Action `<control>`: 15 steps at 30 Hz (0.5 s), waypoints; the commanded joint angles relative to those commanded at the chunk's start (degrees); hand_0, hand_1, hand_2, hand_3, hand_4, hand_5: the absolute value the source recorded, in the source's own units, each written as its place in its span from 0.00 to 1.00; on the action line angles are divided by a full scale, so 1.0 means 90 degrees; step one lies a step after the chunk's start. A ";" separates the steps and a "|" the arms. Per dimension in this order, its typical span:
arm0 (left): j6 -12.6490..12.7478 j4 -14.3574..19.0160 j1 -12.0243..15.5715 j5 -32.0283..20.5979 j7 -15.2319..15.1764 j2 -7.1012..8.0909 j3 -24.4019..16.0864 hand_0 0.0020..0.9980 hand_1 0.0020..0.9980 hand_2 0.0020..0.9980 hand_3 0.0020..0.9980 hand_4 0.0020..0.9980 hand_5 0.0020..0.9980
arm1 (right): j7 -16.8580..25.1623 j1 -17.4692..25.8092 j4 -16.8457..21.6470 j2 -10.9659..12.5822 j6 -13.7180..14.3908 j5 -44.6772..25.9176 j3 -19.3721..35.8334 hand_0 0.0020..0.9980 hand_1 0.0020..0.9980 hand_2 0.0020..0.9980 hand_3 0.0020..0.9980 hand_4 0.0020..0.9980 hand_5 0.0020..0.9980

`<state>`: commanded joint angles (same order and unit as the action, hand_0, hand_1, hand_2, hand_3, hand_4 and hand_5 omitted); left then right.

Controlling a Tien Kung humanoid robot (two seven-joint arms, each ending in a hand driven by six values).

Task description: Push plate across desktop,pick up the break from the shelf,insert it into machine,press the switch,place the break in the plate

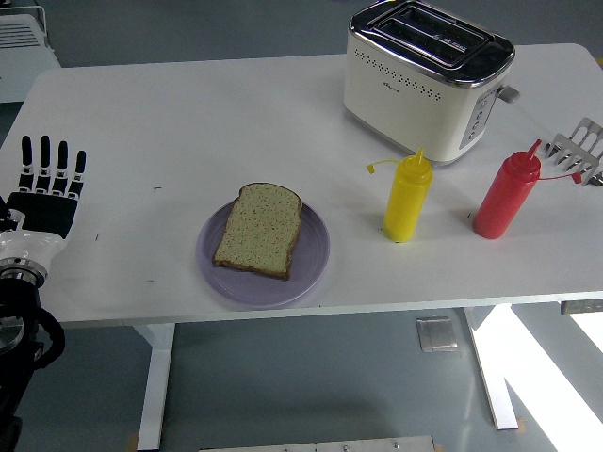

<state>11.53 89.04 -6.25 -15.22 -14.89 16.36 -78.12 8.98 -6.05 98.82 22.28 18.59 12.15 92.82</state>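
A slice of bread (258,230) lies flat on a lilac plate (314,266) near the table's front edge, left of centre. The cream and chrome toaster (424,79) stands at the back right, its slots empty and its lever (510,93) on the right side. A metal rack (581,149) sits at the right edge. My left hand (45,185) hovers at the table's left edge, fingers straight and spread, holding nothing, well left of the plate. My right hand is out of view.
A yellow squeeze bottle (407,197) stands between the plate and the toaster's front, and a red squeeze bottle farther right. The table's near edge runs just below the plate.
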 joint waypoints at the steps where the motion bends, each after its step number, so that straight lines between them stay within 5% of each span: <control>1: -0.0005 -0.0001 0.0001 -0.0016 0.0002 -0.0002 -0.0006 0.77 0.70 0.66 0.64 0.62 1.00 | 0.0001 0.0000 -0.0012 -0.0004 0.0001 -0.0013 -0.0001 0.78 0.71 0.69 0.67 0.76 0.55; 15: -0.0008 -0.0032 -0.0054 -0.0017 -0.0035 -0.0037 -0.0020 0.77 0.70 0.65 0.64 0.62 1.00 | 0.0014 -0.0366 -0.0037 -0.0028 0.0023 -0.0011 -0.0334 0.78 0.71 0.69 0.66 0.74 0.53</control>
<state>11.46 88.75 -6.74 -15.37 -15.21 16.03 -78.30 9.11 -9.34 98.49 22.03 18.80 12.05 89.81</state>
